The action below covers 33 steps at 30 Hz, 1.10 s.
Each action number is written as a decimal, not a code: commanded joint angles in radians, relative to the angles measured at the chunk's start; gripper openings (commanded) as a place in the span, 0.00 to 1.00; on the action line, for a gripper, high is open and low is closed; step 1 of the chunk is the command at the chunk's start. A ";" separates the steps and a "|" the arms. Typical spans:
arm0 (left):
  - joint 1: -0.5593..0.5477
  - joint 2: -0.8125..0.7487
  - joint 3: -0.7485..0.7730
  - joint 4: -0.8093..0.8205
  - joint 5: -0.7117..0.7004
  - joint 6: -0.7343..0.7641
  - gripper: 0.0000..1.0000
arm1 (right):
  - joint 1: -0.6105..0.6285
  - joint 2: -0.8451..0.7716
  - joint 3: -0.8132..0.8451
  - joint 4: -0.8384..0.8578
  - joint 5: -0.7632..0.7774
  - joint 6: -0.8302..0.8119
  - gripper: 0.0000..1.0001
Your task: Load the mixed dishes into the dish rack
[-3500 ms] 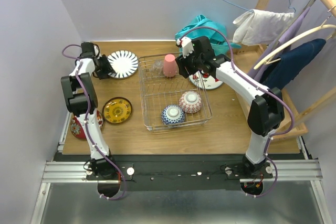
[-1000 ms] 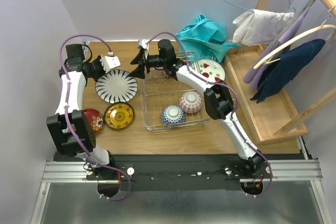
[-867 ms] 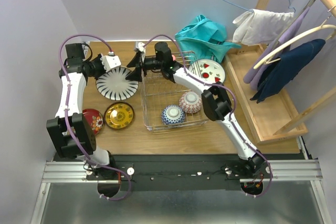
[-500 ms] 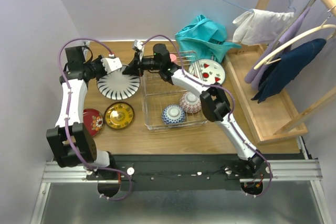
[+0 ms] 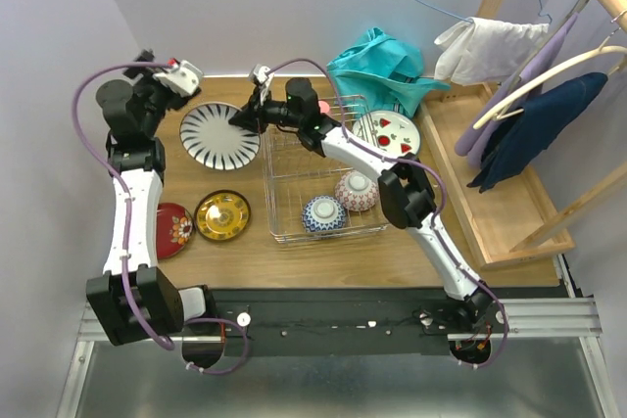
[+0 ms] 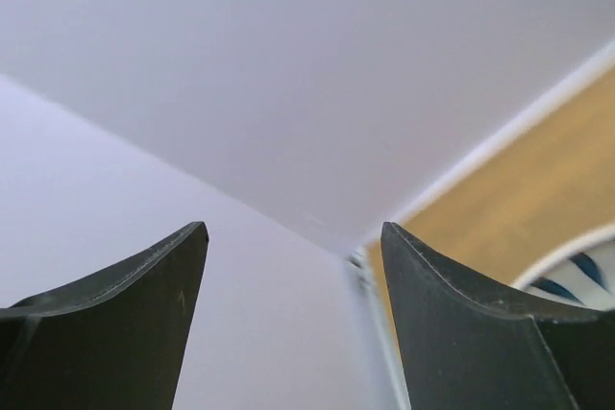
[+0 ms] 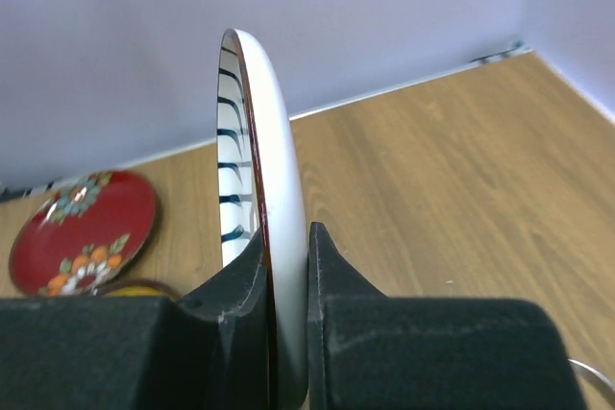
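My R gripper [image 7: 285,249] stretches over the far-left corner of the dish rack [image 5: 289,178], fingers clamped on the rim of the blue-striped plate [image 5: 217,134], just left of the rack. L gripper [image 6: 293,237] raised, jaws apart, empty, facing the wall. 2 bowls [image 5: 322,212] in rack.

From above, the dish rack [image 5: 294,168] has open grid through its middle and along its 9 o'clock side. Two patterned bowls [image 5: 321,212] fill the 5 o'clock end. The right arm [image 5: 338,144] lies across the rack's 12 o'clock rim, and the right hand [image 5: 242,120] pinches the blue-striped plate [image 5: 216,136] just outside its 10 o'clock corner. The gold saucer [image 5: 220,212] and red saucer [image 5: 167,227] occupy the tabletop [image 5: 421,217] at 8 o'clock. The left hand [image 6: 293,228] hangs spread farther out at 10 o'clock, apart from everything.
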 commanded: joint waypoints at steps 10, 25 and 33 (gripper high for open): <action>-0.029 -0.147 -0.012 0.271 -0.230 -0.331 0.82 | 0.054 -0.475 -0.086 -0.019 0.983 -0.301 0.01; -0.204 -0.122 -0.158 0.012 -0.210 -0.644 0.78 | 0.059 -0.738 -0.390 -0.668 1.544 -0.129 0.01; -0.204 -0.035 -0.127 -0.214 -0.173 -0.744 0.75 | 0.057 -0.766 -0.471 -0.737 1.541 -0.075 0.01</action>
